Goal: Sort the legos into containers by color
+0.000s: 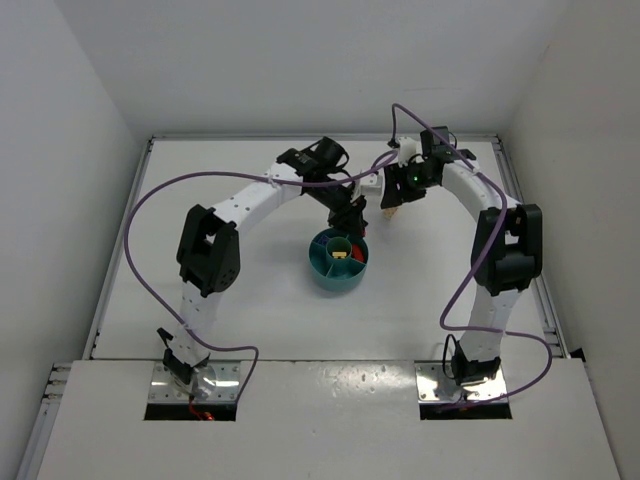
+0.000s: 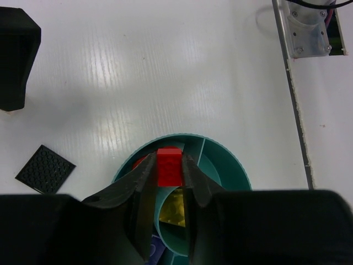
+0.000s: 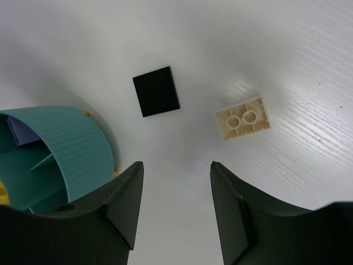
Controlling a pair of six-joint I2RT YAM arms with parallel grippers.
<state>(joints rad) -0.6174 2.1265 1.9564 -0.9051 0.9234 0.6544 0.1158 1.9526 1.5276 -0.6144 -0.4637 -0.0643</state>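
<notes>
The round teal dish [image 1: 338, 262] sits mid-table. My left gripper [image 2: 169, 167] is shut on a red brick [image 2: 169, 165] and holds it above the dish's far wedge [image 2: 231, 163]. Another red piece [image 2: 140, 162] lies in that wedge. A yellow brick [image 2: 176, 208] lies in the central cup and a purple brick [image 2: 153, 247] in the far-left wedge. My right gripper [image 3: 176, 165] is open and empty above the table, right of the dish wall [image 3: 83, 143]. A black flat plate [image 3: 157, 91] and a tan brick [image 3: 242, 118], underside up, lie beyond its fingertips. A lavender piece [image 3: 19, 131] shows inside the dish.
The black plate also shows in the left wrist view [image 2: 45, 169], left of the dish. The right gripper's dark body [image 2: 16, 61] is at that view's top left. A metal bracket [image 2: 309, 27] and a raised table edge strip [image 2: 298, 121] lie to the right.
</notes>
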